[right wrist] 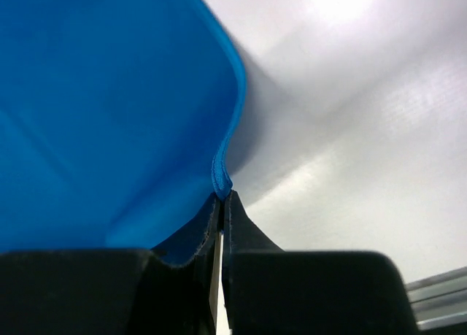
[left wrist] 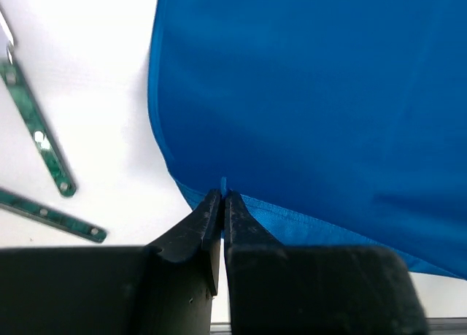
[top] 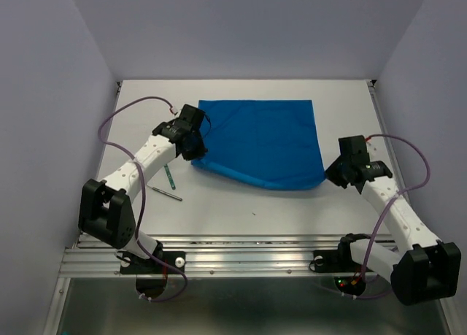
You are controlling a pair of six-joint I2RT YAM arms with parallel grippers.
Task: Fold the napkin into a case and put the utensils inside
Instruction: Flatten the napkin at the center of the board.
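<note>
The bright blue napkin (top: pixel 263 141) lies spread on the white table, and its near edge is lifted between the two arms. My left gripper (top: pixel 195 157) is shut on the napkin's near-left corner, with a sliver of hem pinched at the tips (left wrist: pixel 222 195). My right gripper (top: pixel 329 176) is shut on the near-right corner, the hem bunched between its tips (right wrist: pixel 223 195). The two utensils lie left of the napkin: a teal-green-handled one (top: pixel 170 176) and a slim grey one (top: pixel 166 194). In the left wrist view the nearer utensil (left wrist: pixel 51 217) and the farther utensil (left wrist: pixel 36 134) both show. No case is in view.
The table (top: pixel 248 203) is white, with grey walls on three sides and a metal rail (top: pixel 219 251) along the near edge where the arm bases sit. Purple cables loop from both arms.
</note>
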